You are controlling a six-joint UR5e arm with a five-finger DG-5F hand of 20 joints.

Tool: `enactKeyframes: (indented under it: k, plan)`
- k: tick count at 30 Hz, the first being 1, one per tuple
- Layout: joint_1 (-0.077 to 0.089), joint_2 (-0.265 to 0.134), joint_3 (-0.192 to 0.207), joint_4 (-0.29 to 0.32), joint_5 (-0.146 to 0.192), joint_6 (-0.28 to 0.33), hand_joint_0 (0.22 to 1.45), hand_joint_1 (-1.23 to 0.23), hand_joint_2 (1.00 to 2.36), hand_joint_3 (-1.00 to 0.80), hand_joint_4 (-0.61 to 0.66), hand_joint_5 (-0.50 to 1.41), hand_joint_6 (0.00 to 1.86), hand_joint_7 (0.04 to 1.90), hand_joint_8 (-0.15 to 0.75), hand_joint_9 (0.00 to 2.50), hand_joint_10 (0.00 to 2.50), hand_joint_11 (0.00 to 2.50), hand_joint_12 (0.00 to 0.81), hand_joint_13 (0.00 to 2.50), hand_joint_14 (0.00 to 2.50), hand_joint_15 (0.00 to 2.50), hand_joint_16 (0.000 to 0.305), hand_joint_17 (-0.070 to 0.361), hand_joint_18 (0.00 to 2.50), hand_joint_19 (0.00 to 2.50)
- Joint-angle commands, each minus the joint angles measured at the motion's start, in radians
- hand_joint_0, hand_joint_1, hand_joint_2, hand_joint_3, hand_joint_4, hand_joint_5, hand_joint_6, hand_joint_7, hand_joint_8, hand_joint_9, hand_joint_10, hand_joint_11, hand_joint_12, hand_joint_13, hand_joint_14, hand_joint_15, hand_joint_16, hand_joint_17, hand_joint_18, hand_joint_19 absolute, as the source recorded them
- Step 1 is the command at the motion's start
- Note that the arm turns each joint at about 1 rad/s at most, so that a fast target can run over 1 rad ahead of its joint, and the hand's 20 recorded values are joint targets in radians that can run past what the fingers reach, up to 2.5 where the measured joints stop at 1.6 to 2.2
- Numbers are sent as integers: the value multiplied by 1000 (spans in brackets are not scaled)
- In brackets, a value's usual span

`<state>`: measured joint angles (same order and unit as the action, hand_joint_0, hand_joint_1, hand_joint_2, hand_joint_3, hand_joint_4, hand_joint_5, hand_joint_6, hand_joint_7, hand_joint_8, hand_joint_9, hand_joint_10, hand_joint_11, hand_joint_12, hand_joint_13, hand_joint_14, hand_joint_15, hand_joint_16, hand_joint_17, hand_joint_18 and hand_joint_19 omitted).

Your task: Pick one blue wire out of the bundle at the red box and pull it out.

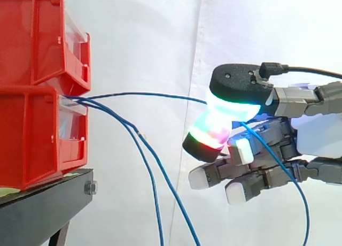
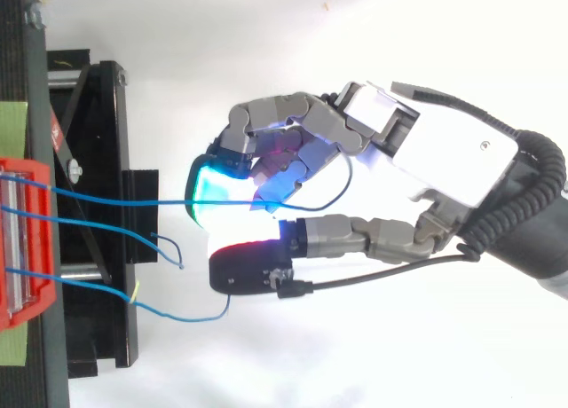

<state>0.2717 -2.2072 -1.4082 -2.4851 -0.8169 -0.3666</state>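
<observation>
**The pinched wire may slip, or bring its neighbours along**

You are holding one blue wire (image 1: 144, 94) with the hand (image 1: 320, 136), well apart from the red box (image 1: 37, 144). The glowing pads (image 1: 232, 111) are pinching it between them. The wire is running almost straight from the mouth of the box to the pinch, and its loose tail is hanging down on the side of the hand away from the box.

I think the first danger is slipping. The wire is thin, so if you are pulling too fast it may be sliding through the pads. The second danger is at the box mouth, where the two other blue wires (image 1: 155, 192) are leaving from the same spot. They may be crossing the held one there and coming out together with it. If the wire is catching inside, the box may be shifting on the black stand (image 1: 48, 203) under it
</observation>
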Motion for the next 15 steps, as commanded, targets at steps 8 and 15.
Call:
enactKeyframes:
  k: [8, 15]
  plan:
    - [0, 0, 0, 0, -1, 0, 586, -355, 1006, -421, 139, -53, 705, 1198, 239, 1292, 23, 735, 353, 704, 16, 426, 44, 98, 727, 656]
    - [0, 1, 0, -3, 1, 2, 612, -616, 1013, -243, 180, -29, 705, 1222, 265, 1398, 23, 764, 364, 768, 15, 405, 46, 105, 840, 616]
